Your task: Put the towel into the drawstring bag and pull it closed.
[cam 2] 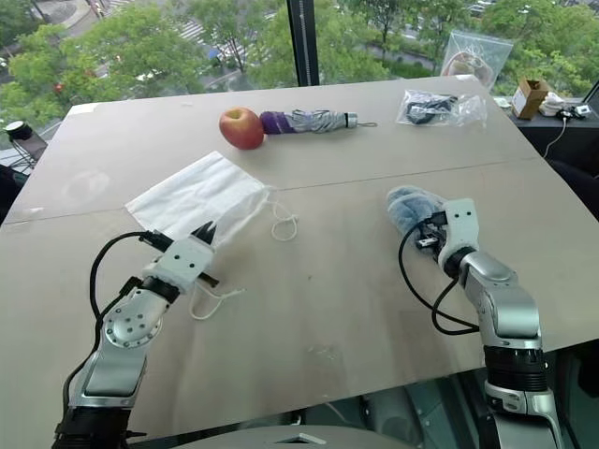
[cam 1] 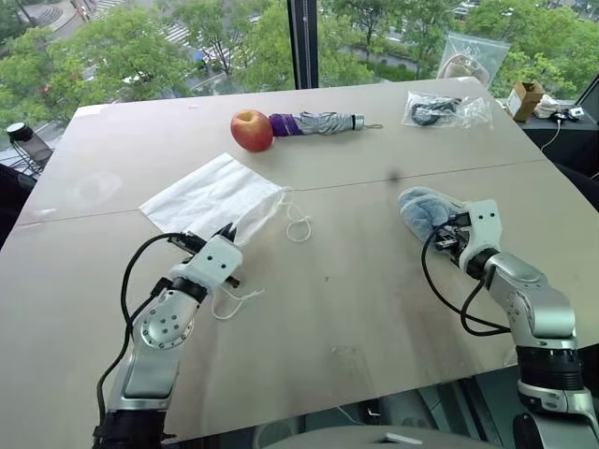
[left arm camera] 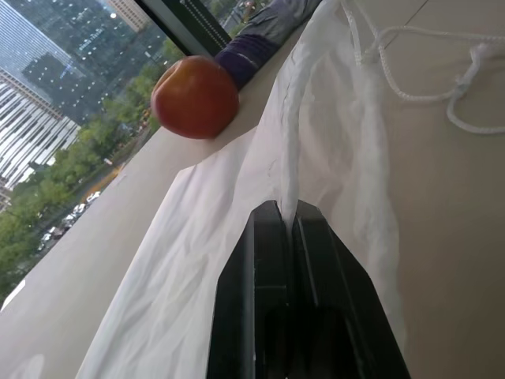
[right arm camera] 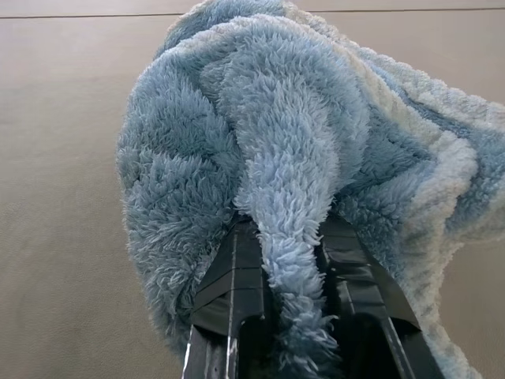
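Left wrist view puts us right on the action: the left tool (left arm camera: pixel 286 217) has its two black fingers pressed together on a raised fold of the drawstring bag (left arm camera: pixel 237 237), thin white fabric pinched between the tips. From the head camera that bag (cam 1: pixel 211 198) lies flat on the table (cam 1: pixel 356 309) at the robot's left, its near edge caught in the left tool (cam 1: pixel 227 231), and its white cord loops (cam 1: pixel 298 223) trail loose on the tabletop just beside it, with another strand curling by the wrist. Over on the right, the right tool (right arm camera: pixel 288 237) is clamped on the towel (right arm camera: pixel 292 134), a ridge of light blue fluff squeezed between the fingers while the rest of the bundle billows around them. Seen from above, the towel (cam 1: pixel 426 210) sits at the tip of the right tool (cam 1: pixel 451 230), well apart from the bag. Farther back on the table, a red apple (cam 1: pixel 252 130) touches the purple end of a folded umbrella (cam 1: pixel 318 123), and a clear plastic bag (cam 1: pixel 446 110) with dark contents lies near the far right edge.
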Robot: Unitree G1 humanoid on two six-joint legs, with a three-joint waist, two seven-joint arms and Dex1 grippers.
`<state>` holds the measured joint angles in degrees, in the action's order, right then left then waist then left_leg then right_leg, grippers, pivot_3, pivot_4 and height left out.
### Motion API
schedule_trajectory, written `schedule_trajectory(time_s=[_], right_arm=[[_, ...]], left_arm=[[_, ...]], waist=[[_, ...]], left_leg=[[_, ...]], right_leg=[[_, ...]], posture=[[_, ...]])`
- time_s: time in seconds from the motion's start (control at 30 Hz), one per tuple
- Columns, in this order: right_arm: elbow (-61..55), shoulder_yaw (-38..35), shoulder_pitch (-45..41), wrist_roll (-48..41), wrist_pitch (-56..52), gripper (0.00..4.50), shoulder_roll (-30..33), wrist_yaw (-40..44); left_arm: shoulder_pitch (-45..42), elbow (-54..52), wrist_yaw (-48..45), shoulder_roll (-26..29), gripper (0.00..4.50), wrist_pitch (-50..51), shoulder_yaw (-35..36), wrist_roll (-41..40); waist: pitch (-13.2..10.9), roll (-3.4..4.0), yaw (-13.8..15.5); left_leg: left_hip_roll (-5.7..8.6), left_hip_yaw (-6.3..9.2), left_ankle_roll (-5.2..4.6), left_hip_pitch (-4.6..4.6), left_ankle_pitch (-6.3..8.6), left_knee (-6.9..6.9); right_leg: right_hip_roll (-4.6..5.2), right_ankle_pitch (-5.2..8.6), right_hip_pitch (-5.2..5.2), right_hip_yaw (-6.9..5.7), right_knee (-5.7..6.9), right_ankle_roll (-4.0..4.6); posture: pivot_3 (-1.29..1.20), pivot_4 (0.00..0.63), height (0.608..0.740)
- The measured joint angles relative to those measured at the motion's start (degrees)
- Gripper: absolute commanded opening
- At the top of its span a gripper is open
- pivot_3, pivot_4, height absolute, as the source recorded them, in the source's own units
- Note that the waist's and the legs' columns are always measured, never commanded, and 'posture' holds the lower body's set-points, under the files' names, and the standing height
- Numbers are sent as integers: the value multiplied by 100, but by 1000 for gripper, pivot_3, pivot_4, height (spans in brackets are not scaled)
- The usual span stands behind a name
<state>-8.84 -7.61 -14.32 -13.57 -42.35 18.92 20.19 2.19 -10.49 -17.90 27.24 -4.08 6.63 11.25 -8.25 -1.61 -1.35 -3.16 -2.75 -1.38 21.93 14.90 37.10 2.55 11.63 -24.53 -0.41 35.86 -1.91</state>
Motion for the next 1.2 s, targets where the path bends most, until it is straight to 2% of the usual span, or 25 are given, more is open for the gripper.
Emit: schedule_trajectory(time_s=[0.3,0.4,0.5,0.63,0.73,0.83,1.0,1.2], right_arm=[[80,47,-81,-108,66,58,-103,154],[-21,-29,-216,-925,-201,58,-508,561],[-552,39,-603,-1718,-567,58,-625,886],[-1245,455,-1239,-1932,-632,58,-532,1028],[-1188,972,-1522,-1722,-595,58,-585,936],[-858,1672,-1912,-1078,-361,58,-431,827],[-336,2319,-2042,-380,-138,58,-280,813],[-343,3214,-2035,240,-337,58,485,1166]], left_arm=[[-667,-96,-786,69,0,1152,335,-1512],[-948,-254,-1048,95,0,1727,480,-2152],[-1129,-287,-1246,202,0,2132,537,-2570],[-1163,-375,-1503,347,0,2448,528,-2874],[-1218,-406,-1632,375,0,2628,509,-3057],[-1298,-423,-1761,398,0,2751,421,-3170],[-1314,-485,-1866,401,0,2897,334,-3271],[-1314,-535,-1862,404,0,2952,236,-3300]], waist=[[-2,-3,-97],[-23,9,-111],[-60,43,-93],[-55,34,-78],[-55,34,-62],[-54,33,-54],[-54,31,-44],[-55,29,-34]], left_leg=[[-4,4,0,1,0,0],[-11,6,0,6,0,-1],[-8,7,-1,28,-1,7],[-7,12,0,49,-1,11],[-4,12,1,90,-2,19],[-2,9,2,93,-2,25],[-1,6,2,93,-2,26],[-1,6,1,93,-2,27]], right_leg=[[-23,-1,-1,12,2,0],[-35,-17,-11,17,6,-16],[-36,-24,-29,19,8,-11],[-35,-32,-40,14,0,1],[-33,-34,-73,14,4,3],[-31,-35,-74,15,4,4],[-30,-35,-75,17,3,4],[-30,-35,-75,18,4,5]], posture=[[0,150,740],[0,150,740],[0,150,740],[0,150,740],[0,150,740],[0,150,740],[0,150,740],[0,150,740]])
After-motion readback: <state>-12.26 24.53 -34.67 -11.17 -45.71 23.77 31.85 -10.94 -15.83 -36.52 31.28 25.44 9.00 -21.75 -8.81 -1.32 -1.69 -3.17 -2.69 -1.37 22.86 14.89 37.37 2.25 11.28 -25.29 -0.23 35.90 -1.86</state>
